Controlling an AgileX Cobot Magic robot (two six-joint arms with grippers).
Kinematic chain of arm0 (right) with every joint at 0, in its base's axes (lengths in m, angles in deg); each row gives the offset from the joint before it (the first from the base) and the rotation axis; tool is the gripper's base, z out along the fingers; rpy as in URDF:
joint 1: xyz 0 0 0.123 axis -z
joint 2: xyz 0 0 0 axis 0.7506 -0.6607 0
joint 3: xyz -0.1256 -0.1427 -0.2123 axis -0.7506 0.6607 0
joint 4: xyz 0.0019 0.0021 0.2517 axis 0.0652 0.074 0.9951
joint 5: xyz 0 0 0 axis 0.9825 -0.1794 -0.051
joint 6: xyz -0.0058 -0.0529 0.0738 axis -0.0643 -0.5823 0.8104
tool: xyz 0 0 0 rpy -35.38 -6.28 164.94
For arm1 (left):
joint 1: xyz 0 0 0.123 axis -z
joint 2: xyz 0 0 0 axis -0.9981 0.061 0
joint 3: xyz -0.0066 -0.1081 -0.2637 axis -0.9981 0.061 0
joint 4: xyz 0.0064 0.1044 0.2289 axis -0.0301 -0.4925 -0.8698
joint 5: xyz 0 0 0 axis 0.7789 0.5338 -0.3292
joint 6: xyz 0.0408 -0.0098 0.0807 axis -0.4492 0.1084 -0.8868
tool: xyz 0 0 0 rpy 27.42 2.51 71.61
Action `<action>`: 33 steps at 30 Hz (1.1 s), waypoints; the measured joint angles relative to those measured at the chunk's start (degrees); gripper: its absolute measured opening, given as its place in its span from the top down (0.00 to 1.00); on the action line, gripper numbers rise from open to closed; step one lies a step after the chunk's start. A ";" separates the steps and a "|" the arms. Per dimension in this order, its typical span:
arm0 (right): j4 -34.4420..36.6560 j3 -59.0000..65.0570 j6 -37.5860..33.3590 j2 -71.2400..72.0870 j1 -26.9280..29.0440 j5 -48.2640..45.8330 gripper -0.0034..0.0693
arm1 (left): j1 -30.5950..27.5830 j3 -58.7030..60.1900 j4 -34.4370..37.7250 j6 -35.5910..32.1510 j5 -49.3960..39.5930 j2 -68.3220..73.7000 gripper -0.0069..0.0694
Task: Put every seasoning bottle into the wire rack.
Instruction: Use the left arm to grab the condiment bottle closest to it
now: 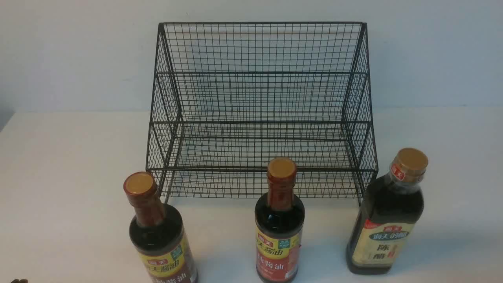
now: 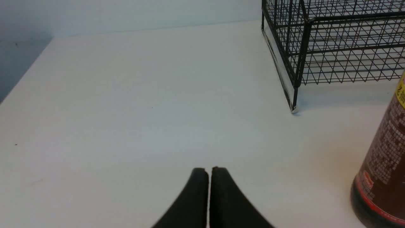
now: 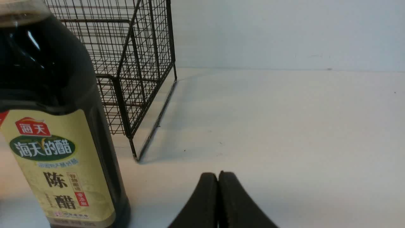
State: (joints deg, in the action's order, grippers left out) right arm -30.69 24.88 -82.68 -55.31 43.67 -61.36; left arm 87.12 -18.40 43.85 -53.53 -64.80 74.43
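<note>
The left claw [image 2: 208, 169] is clenched, its two black fingers pressed together at the tips. It grips nothing and hangs just over the bare white surface [image 2: 126, 110]. The right claw [image 3: 218, 173] is clenched the same way, with only a hairline seam between its fingers, and it also holds and touches nothing.

Three bottles stand upright on the surface in a rough row, all outside the rack. The middle bottle [image 1: 279, 232] is slim and round, with dark liquid, a red neck, a gold cap and a yellow-and-red label. The left bottle [image 1: 159, 236] looks the same and stands at about eight o'clock from it, well apart, a little nearer the robot, with its base cut off by the front view's edge. The left wrist view shows its brown printed side near the left claw. The big bottle [image 1: 387, 220] stands at three o'clock from the middle one. It is squarer, with a gold cap and a cream label with a green oval, and it fills the left third of the right wrist view, to the left of the right claw with a gap between.

The rack [image 1: 259, 182] lies at twelve o'clock from the middle bottle, just behind the row. It is black wire mesh with two stepped tiers, sloping sides and a tall back. The big bottle stands just in front of its right front corner. A pale wall [image 1: 78, 51] rises behind it.
</note>
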 joint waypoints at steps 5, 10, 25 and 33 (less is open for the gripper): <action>0.00 0.00 0.00 0.00 0.00 0.00 0.97 | 0.00 0.00 -0.02 0.00 0.00 0.00 0.92; 0.00 0.00 0.00 0.00 0.00 0.00 0.97 | 0.00 0.00 -0.07 0.00 0.00 0.00 0.92; 0.00 0.00 0.00 0.00 0.00 0.00 0.97 | 0.00 0.05 4.80 3.54 2.18 0.00 0.92; 0.00 0.00 0.00 0.00 0.00 0.00 0.97 | 0.00 0.06 37.37 23.03 4.39 0.00 0.92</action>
State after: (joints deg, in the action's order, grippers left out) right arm -30.69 24.88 -82.68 -55.31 43.67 -61.36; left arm 87.12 -18.34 81.22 -30.51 -60.41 74.43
